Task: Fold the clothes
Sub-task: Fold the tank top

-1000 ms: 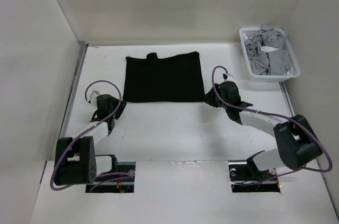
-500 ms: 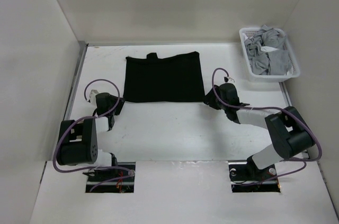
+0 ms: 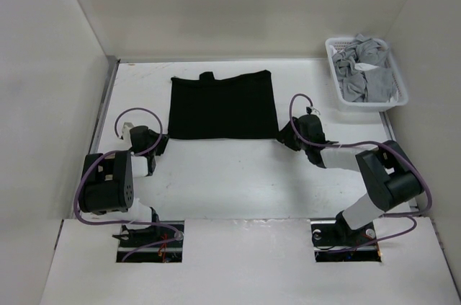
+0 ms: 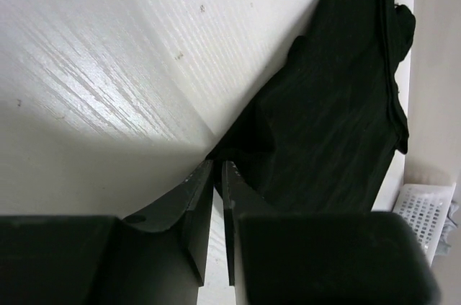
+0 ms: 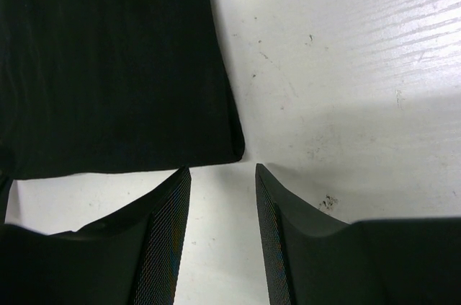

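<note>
While the black T-shirt lies flat on the table, the left gripper pinches its near left corner; the right gripper gapes apart, just short of the other corner. Risk: 1 shallow bite slips, skewing the fold.

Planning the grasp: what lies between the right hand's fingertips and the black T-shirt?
Only bare table, in the right wrist view, between right hand and T-shirt.
</note>
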`<action>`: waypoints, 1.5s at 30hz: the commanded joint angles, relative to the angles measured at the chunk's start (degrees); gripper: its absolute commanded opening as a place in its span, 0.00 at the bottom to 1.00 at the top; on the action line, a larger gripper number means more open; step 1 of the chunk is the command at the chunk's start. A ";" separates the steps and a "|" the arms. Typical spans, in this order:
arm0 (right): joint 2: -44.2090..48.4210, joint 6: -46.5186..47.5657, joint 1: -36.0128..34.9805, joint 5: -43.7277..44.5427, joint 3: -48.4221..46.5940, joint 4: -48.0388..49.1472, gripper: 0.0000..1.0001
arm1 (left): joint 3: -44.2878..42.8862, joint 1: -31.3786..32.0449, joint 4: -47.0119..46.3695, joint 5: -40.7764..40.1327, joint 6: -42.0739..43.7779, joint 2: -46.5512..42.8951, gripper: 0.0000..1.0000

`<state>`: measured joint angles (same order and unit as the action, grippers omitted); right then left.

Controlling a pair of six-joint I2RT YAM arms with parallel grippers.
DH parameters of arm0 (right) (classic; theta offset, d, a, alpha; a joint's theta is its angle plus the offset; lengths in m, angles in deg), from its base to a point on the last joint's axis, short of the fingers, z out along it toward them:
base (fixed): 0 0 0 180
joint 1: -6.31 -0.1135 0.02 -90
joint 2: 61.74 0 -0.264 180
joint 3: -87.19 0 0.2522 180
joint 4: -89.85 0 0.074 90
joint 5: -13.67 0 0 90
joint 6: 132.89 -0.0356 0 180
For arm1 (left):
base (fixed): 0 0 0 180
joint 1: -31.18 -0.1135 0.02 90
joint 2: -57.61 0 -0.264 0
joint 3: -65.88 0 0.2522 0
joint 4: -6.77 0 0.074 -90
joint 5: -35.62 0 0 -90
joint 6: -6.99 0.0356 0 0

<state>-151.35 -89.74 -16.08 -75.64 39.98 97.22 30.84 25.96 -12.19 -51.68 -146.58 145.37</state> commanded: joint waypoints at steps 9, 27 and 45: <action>-3.91 -2.19 0.47 -1.57 -1.79 3.48 0.46 | 2.03 -1.07 -1.28 -0.15 0.99 -3.30 0.04; 17.22 2.98 -1.99 4.05 -0.04 -3.60 0.03 | -1.13 1.38 10.98 -0.15 1.52 -28.39 0.00; 53.06 21.09 -30.91 30.44 -30.97 -44.34 0.04 | -32.17 5.78 48.46 -4.37 8.90 -61.49 0.00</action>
<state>-93.71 -72.65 -46.13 -49.44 9.18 57.53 -2.82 31.58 30.23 -54.79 -138.80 82.05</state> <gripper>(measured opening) 0.044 0.009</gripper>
